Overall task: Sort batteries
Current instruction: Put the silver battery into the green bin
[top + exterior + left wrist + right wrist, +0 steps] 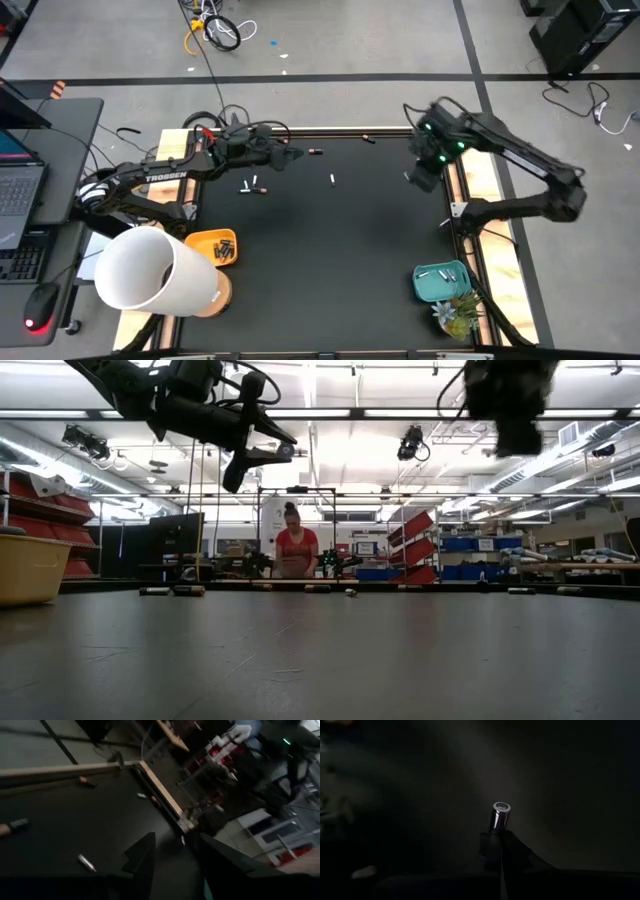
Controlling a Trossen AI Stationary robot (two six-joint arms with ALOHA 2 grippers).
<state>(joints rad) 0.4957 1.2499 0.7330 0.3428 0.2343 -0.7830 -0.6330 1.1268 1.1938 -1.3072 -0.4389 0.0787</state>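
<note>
Above matte black table (340, 250), right gripper (501, 842) pinching shiny silver cylindrical battery (500, 818)

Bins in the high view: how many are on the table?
2: a yellow bin at the picture's lower left, a teal bin at its lower right. The white tube may hide more.

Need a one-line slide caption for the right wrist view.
Right hand shut on a silver battery, held above the dark table.
</note>
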